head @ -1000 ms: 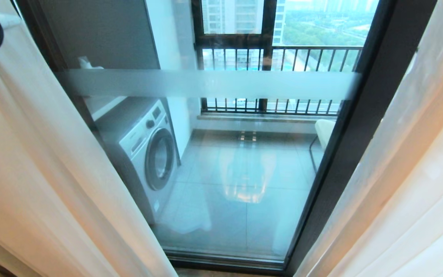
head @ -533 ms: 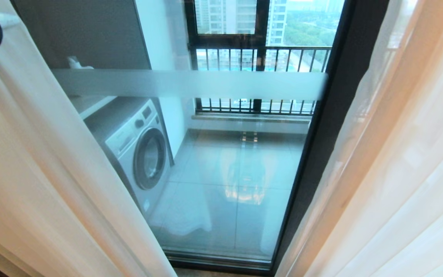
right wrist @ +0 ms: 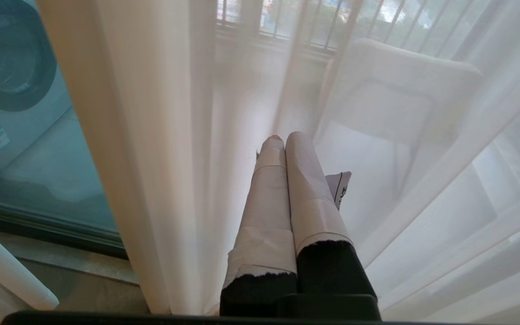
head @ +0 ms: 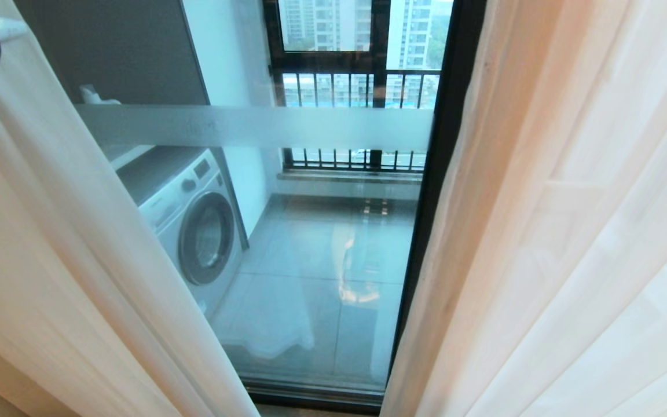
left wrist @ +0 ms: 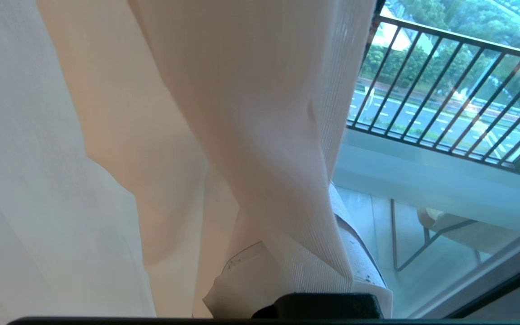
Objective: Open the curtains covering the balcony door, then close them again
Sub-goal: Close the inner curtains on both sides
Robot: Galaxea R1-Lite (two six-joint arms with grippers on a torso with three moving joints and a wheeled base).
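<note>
right curtains (head: pixel 542 231) now hide more door (head: pixel 310 260); left gripper (left wrist: pixel 287 280) (mostly draped) clenches the left curtain.

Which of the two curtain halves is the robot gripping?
The left curtain half: the left gripper is pinched on its fold, while the right gripper is shut on nothing.

Right-hand curtains (head: pixel 542 231): edge further across the balcony door (head: pixel 322 243) than a second ago; dark frame post mostly covered; bare glass narrower. Head view itself has shifted; washing machine (head: pixel 194 231) sits further left.
</note>
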